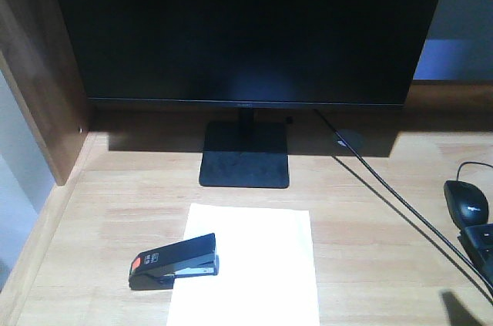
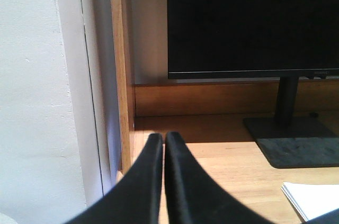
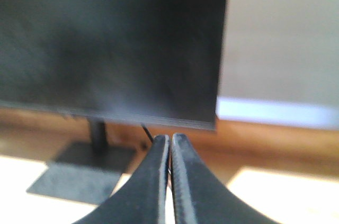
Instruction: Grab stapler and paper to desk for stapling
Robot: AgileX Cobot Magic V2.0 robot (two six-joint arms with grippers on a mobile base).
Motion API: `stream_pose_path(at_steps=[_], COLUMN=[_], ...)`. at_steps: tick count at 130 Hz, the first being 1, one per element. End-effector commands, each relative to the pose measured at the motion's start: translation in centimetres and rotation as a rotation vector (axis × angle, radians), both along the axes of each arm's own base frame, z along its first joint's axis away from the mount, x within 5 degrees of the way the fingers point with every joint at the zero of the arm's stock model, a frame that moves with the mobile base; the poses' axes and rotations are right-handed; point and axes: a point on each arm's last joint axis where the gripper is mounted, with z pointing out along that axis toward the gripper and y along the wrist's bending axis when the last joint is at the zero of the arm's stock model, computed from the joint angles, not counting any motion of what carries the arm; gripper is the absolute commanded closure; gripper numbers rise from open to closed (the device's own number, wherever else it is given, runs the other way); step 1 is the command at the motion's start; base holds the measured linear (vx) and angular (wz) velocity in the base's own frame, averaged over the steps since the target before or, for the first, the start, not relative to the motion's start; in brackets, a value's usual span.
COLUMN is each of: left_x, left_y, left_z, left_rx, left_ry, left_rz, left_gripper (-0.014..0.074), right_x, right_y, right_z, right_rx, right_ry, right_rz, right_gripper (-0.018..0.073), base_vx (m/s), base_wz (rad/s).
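Note:
The white paper (image 1: 246, 264) lies flat on the light wood desk (image 1: 100, 210), in front of the monitor stand. The black stapler (image 1: 173, 262) with its orange-red patch rests across the paper's left edge, its mouth over the sheet. Neither gripper shows in the front view. In the left wrist view my left gripper (image 2: 163, 138) is shut with nothing between its fingers, above the desk's left part near the side panel; a corner of the paper (image 2: 312, 197) shows at lower right. My right gripper (image 3: 170, 139) is shut and empty, facing the monitor's lower right corner.
A large black monitor (image 1: 246, 25) on a square stand (image 1: 245, 155) fills the back of the desk. The brown side panel (image 1: 38, 72) walls the left. A black cable (image 1: 393, 199) runs diagonally right. A black mouse (image 1: 466, 201) and a keyboard corner (image 1: 481, 245) sit at the right edge.

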Motion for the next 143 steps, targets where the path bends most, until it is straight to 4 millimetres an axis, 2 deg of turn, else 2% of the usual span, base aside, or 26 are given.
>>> stream_pose_path(at_steps=[1, 41, 69, 102, 143], left_x=[-0.1, -0.1, -0.1, -0.1, -0.1], left_y=[0.1, 0.1, 0.1, 0.1, 0.1], left_z=[0.4, 0.4, 0.4, 0.4, 0.4], left_rx=[-0.021, -0.021, -0.021, -0.021, -0.021], left_ry=[-0.077, -0.077, -0.077, -0.077, -0.077], left_rz=[0.004, 0.004, 0.004, 0.004, 0.004], left_gripper=[0.0603, 0.0603, 0.0603, 0.0603, 0.0603], right_x=[0.0, 0.0, -0.4, -2.2, -3.8], right_y=[0.3, 0.4, -0.7, -1.8, -1.8], right_z=[1.1, 1.3, 0.9, -3.7, -7.6], right_rx=[-0.015, -0.03, -0.016, -0.001, -0.014], right_ry=[-0.042, -0.07, -0.098, -0.103, -0.15], right_rz=[0.032, 0.045, -0.06, -0.195, -0.204], right_gripper=[0.0565, 0.0565, 0.0565, 0.0565, 0.0565], base_vx=[0.0, 0.0, 0.0, 0.0, 0.0], base_wz=[0.0, 0.0, 0.0, 0.0, 0.0])
